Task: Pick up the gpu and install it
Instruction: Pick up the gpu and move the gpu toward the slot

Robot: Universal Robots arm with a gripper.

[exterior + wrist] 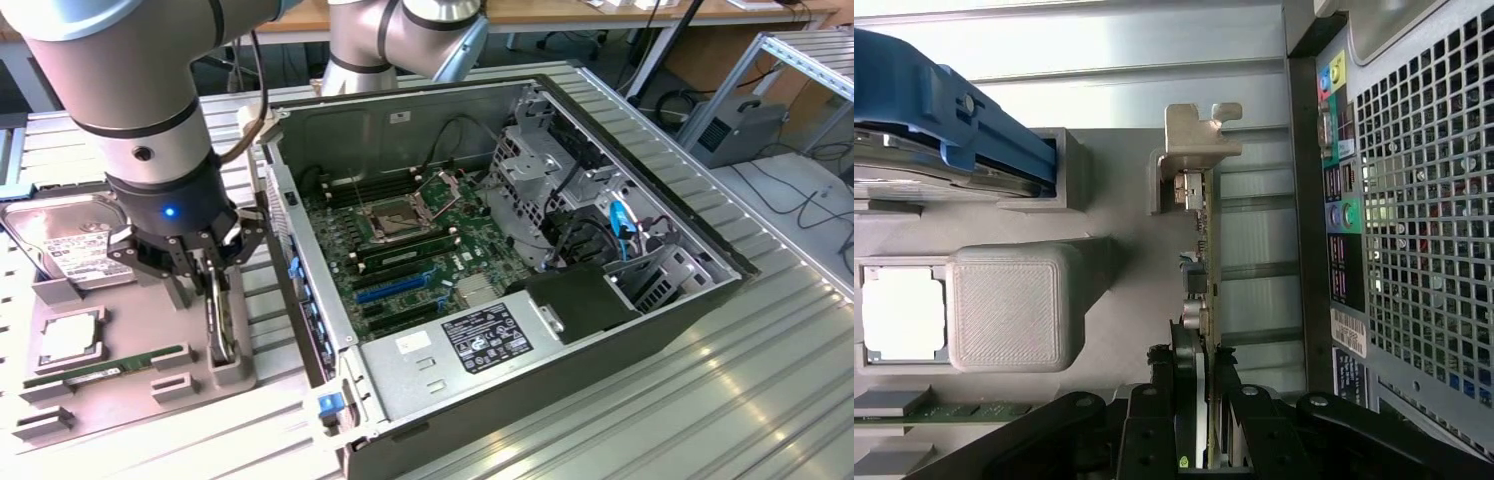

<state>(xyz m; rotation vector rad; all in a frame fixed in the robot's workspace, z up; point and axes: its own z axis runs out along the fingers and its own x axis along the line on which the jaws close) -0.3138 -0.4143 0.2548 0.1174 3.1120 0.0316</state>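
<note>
Clamping the upright gpu [1206, 250] by its top edge, the gripper [1200, 362] stands at the exterior view's lower left, just beside the computer case [561, 400].

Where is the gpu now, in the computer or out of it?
Out. The gpu stands on edge in the gray tray beside the open computer case, with the fingers clamped on both its sides.

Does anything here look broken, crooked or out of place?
Nothing stands out. The computer case lies open on its side, seemingly on purpose. The gpu stands on edge in its gray tray, with the gripper closed on it.
</note>
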